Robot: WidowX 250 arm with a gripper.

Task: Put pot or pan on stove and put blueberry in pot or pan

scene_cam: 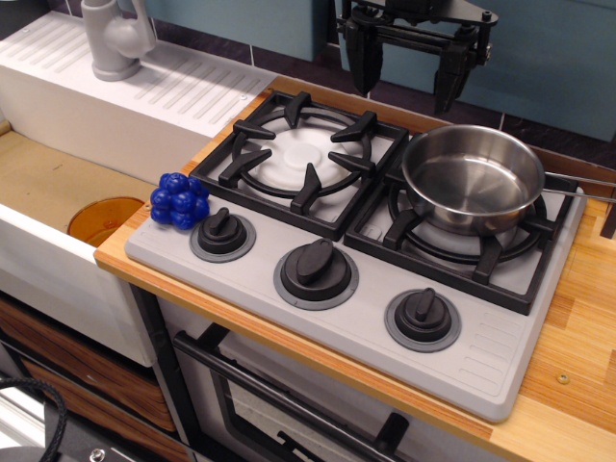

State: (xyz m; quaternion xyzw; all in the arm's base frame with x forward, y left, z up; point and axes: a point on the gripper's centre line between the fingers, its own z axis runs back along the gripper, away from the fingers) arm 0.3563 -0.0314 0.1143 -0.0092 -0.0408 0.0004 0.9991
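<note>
The shiny steel pan [473,178] sits on the right burner grate of the grey stove [481,356], its thin wire handle running off to the right. The blue knobbly blueberry [180,200] rests on the stove's front left corner, beside the leftmost knob [222,232]. My gripper [406,69] hangs high at the back, above the gap between the two burners and up-left of the pan. Its two black fingers [363,56] stand wide apart with nothing between them.
The left burner grate [306,159] holds nothing. Left of the counter lies a sink basin [43,183] with an orange disc [104,219] in it, and a grey faucet [114,38] stands on the white drainboard behind. Wooden countertop [577,318] borders the stove on the right.
</note>
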